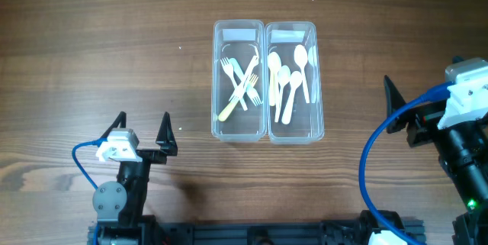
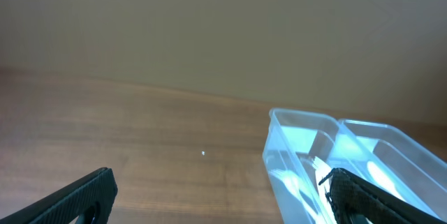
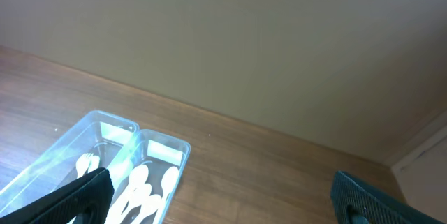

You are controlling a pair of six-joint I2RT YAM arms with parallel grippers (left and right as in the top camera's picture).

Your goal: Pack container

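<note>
Logging state: the container sits mid-table, long axis running away from me. Its tub on my left-arm side holds the plastic forks, crossed in a loose pile. The tub on my right-arm side holds the plastic spoons, lying roughly lengthwise. I see no cutlery outside the container in any view. Judgement: sorting and loading look done. If a lid or closing step is left, nothing for it is in view. My left gripper is spread wide with nothing between the fingers, well apart from the container, nearer me and off its left near corner. My right gripper is also spread wide and empty, well off the container's right side and level with its near half. Room: bare wood on every side of the container, so either arm has a free approach lane. Edges to mind: the clear tub walls stand upright and are hard to read against the wood. Beyond the container's far end, the table's far edge meets a plain wall.
</note>
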